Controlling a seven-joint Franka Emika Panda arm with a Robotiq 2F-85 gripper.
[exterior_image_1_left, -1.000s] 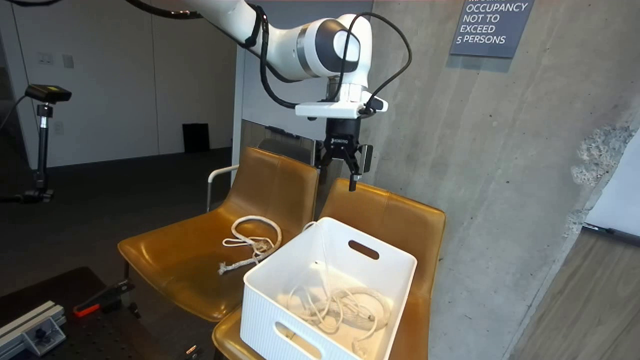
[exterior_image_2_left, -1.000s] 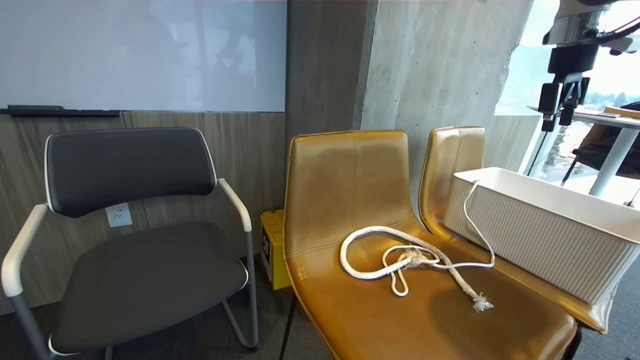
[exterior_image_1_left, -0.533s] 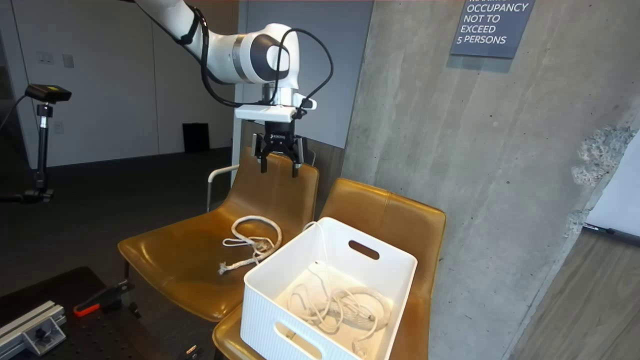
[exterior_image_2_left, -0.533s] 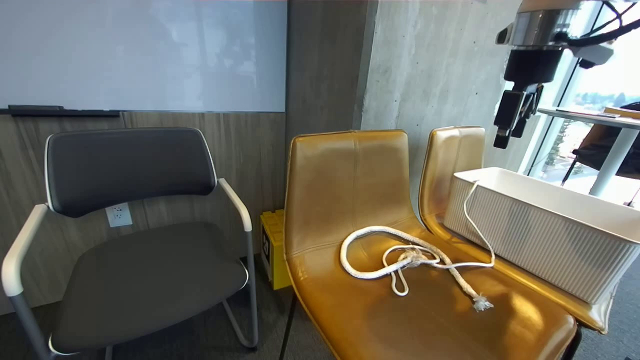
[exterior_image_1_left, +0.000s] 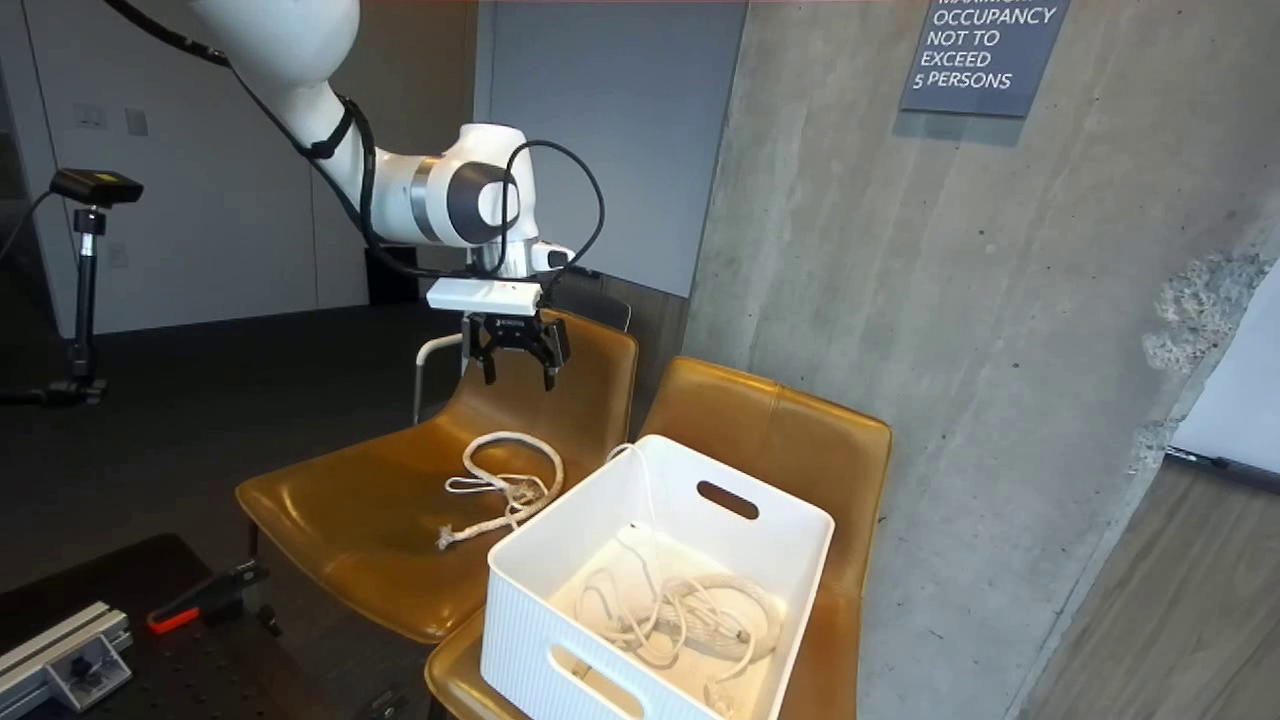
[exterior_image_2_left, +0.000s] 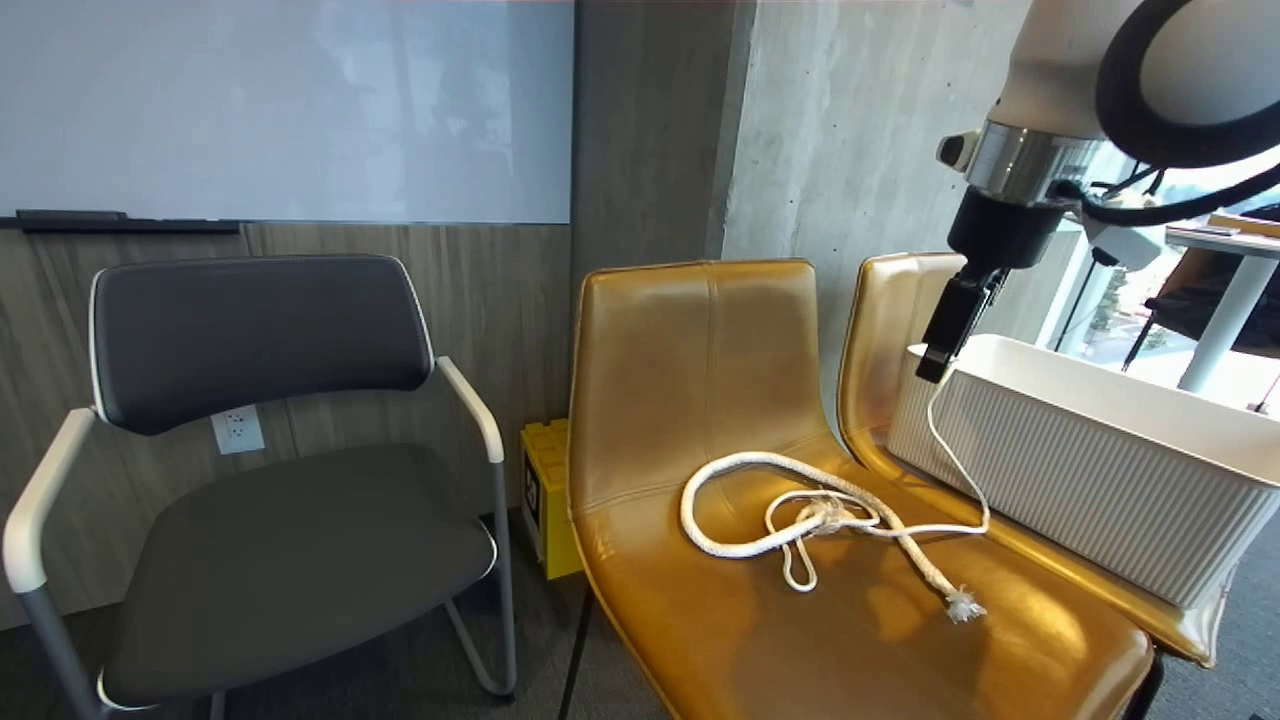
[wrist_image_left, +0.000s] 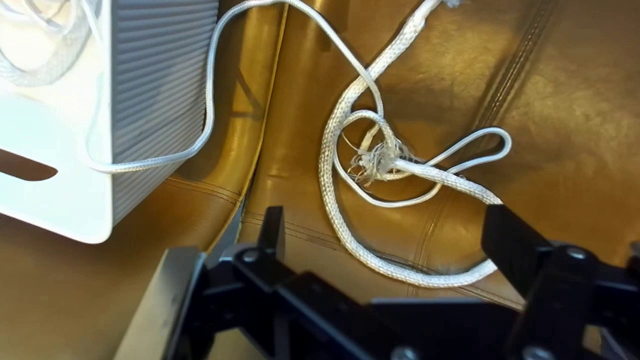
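End effector (exterior_image_1_left: 519, 378): jaws wide apart, nothing held or touched; hangs above the tan chair (exterior_image_1_left: 340, 500) beside the white bin (exterior_image_1_left: 525, 622). Knotted rope (exterior_image_1_left: 523, 491) lies slack there, near the bin; thin cord (wrist_image_left: 210, 95) drapes over the bin's rim, presumably because it joins the coil (exterior_image_1_left: 708, 632) inside.

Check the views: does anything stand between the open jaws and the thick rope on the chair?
Nothing visible does: the jaws hang above and apart from the thick rope. A thin cord crosses it; the white bin stands to one side, on the neighbouring chair.
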